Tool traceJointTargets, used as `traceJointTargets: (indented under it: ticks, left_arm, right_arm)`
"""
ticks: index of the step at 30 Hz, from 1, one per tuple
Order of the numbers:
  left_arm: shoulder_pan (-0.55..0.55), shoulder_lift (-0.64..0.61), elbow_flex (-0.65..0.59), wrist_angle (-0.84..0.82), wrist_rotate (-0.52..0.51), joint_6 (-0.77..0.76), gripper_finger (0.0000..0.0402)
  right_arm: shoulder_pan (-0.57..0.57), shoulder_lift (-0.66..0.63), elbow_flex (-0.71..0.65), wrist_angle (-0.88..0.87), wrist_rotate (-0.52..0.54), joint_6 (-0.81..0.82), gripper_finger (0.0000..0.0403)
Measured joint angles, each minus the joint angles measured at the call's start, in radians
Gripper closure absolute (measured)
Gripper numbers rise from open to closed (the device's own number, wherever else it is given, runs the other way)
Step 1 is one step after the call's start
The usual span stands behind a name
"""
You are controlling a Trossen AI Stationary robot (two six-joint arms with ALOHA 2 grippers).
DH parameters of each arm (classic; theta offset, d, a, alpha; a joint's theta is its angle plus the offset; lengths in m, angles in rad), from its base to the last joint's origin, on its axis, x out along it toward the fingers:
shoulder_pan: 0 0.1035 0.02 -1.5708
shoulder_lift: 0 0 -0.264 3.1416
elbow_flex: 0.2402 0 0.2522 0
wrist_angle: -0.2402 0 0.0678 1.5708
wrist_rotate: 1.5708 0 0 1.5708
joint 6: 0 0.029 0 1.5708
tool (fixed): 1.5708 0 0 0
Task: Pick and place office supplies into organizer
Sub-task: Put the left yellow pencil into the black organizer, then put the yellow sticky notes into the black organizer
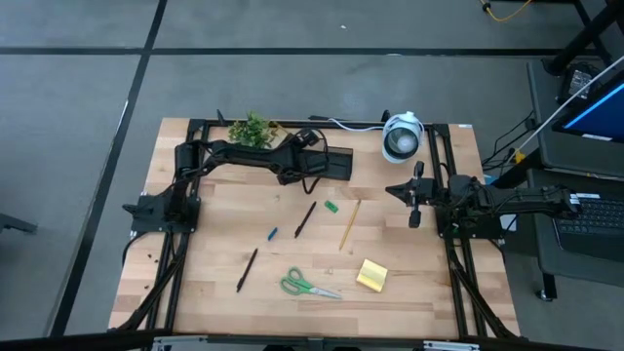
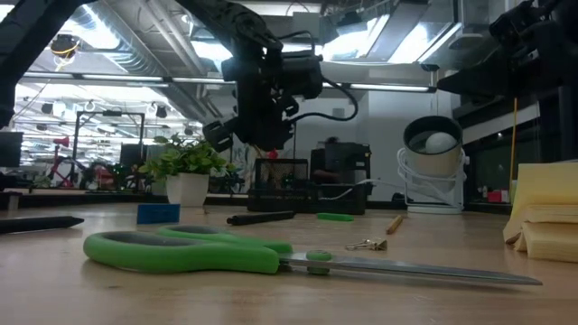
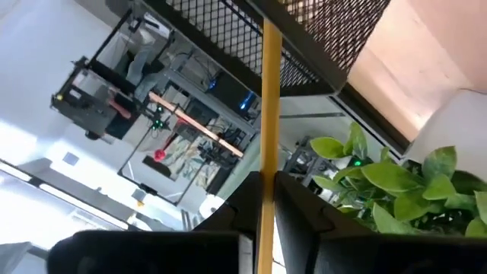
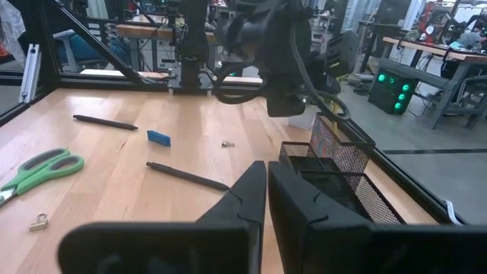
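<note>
The left tool [image 3: 264,199] hangs above the black mesh organizer [image 1: 334,164] at the back of the surface [image 1: 214,244], its fingers clamped on a yellow wooden pencil [image 3: 269,106] held over the mesh wall; whether anything lies inside the organizer cannot be made out. On the surface lie another pencil [image 1: 349,224], two black pens [image 1: 305,218] [image 1: 247,269], green-handled scissors [image 1: 309,286], a yellow sticky-note pad [image 1: 371,275], and small blue [image 1: 272,234] and green [image 1: 331,206] pieces. The right tool [image 4: 266,190] waits closed and empty at the right edge.
</note>
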State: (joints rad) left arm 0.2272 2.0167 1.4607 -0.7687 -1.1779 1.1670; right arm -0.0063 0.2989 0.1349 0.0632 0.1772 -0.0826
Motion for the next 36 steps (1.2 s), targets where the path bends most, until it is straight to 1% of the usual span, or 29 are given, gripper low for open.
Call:
traceJointTargets:
  ticks: [6,11,18,23,27,31,33,36]
  left_arm:
    - [0.000,0.000,0.000,0.038,0.003,0.009,0.0377]
    - [-0.003,0.000,0.000,0.062,0.027,0.069,0.0371]
    - [-0.003,0.000,0.000,0.073,0.028,0.074,0.0339]
    - [-0.006,0.000,0.000,0.115,0.024,0.064,0.0312]
    - [-0.012,0.000,0.000,0.123,-0.024,0.067,0.0299]
    - [-0.012,-0.017,-0.001,0.123,-0.089,0.047,0.0295]
    - [-0.012,-0.038,-0.001,0.119,-0.110,0.024,0.0295]
    - [-0.012,-0.087,-0.001,0.117,-0.111,-0.045,0.0297]
  right_arm:
    - [0.000,0.000,0.000,-0.015,0.001,0.000,0.0380]
    - [0.000,0.000,0.000,-0.015,0.013,0.001,0.0380]
    - [0.000,0.000,0.000,-0.016,0.014,0.002,0.0380]
    - [0.000,0.000,0.000,-0.016,0.017,0.002,0.0380]
    - [0.000,0.000,0.000,-0.016,0.017,0.002,0.0380]
    - [0.000,0.000,0.000,-0.016,0.017,0.003,0.0380]
    - [0.000,0.000,0.000,-0.016,0.017,0.003,0.0380]
    - [0.000,0.000,0.000,-0.016,0.017,0.018,0.0380]
